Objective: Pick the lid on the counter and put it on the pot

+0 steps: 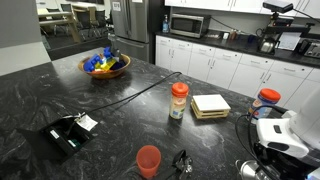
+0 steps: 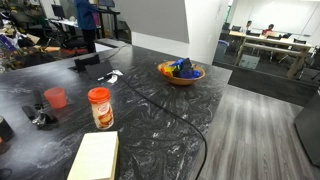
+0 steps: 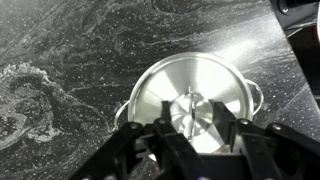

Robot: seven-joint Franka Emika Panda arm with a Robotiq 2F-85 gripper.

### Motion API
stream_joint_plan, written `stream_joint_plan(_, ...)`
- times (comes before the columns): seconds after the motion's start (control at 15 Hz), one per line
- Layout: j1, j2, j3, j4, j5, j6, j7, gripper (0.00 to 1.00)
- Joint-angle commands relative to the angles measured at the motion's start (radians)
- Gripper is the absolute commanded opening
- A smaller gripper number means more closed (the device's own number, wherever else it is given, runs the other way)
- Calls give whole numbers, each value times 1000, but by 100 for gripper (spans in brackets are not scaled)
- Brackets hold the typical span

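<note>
One step left by the look of it, letting go and backing off, with the lid seated on the pot at lower centre of the wrist view, claw straddling its knob, clamped or slack impossible to tell.

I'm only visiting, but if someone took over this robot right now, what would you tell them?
Claw: directly over the lid, fingers on either side of its knob. Whether it grips is unclear.
Lid: sits flat on the pot, covering the rim, in the wrist view.
Done: lid placed on pot.
Left: probably just make sure the claw is open, then lift straight up.
</note>
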Motion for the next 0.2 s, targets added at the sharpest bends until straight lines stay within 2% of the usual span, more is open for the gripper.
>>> stream_joint_plan(0.0,0,-1,-1,1,-1,-2,0,49)
stream_joint_plan(0.13,0,-1,-1,1,-1,-2,0,49)
